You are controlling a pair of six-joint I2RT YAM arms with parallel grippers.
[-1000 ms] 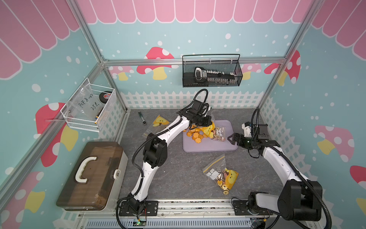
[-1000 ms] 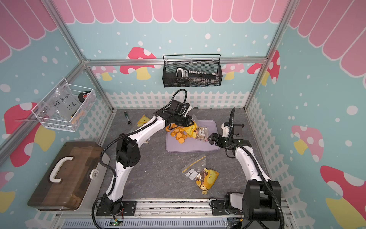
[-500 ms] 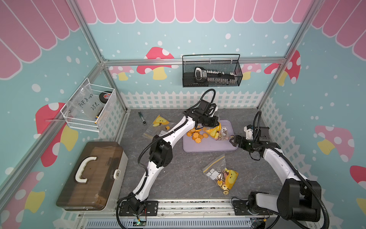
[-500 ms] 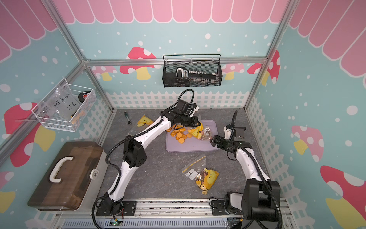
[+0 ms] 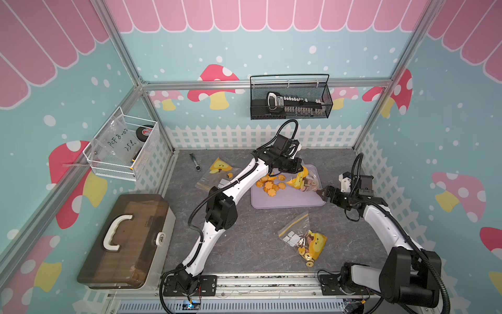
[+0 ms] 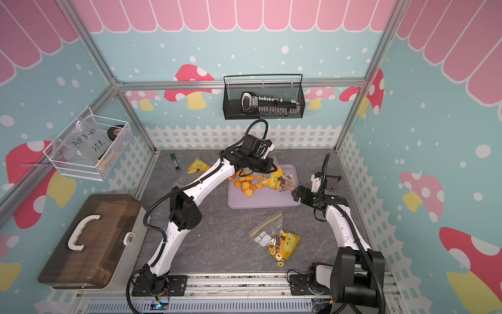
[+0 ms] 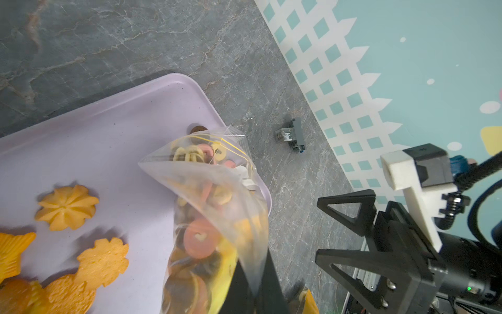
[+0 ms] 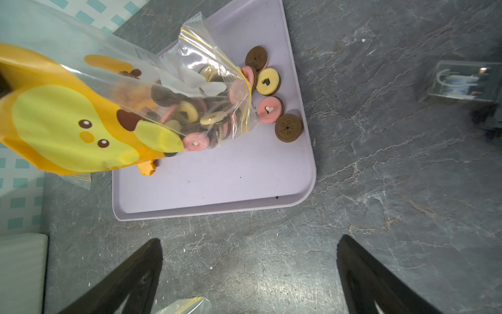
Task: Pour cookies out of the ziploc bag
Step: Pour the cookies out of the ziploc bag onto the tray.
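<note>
Ziploc bag (image 8: 89, 114), duck print: above the far right part of the lavender tray (image 8: 217, 187). Long axis slanted. The printed closed end is raised and pinched flat in the left gripper (image 5: 299, 169). The open mouth is lowest, on the tray, facing the right arm. Ring cookies (image 8: 270, 109): inside the bag and spilled at its mouth. Orange flower cookies (image 7: 66, 208): loose alongside on the tray. Right gripper (image 8: 248, 242): jaws spread, empty, beside the tray's edge.

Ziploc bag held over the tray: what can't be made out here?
- Left gripper's grip on the ziploc bag: hidden by its wrist in both top views, cut off at the left wrist view's edge.
- Number of cookies inside: they overlap and lie behind the bag's yellow print in the right wrist view.
- Orange cookies: partly under the left arm in both top views.
</note>
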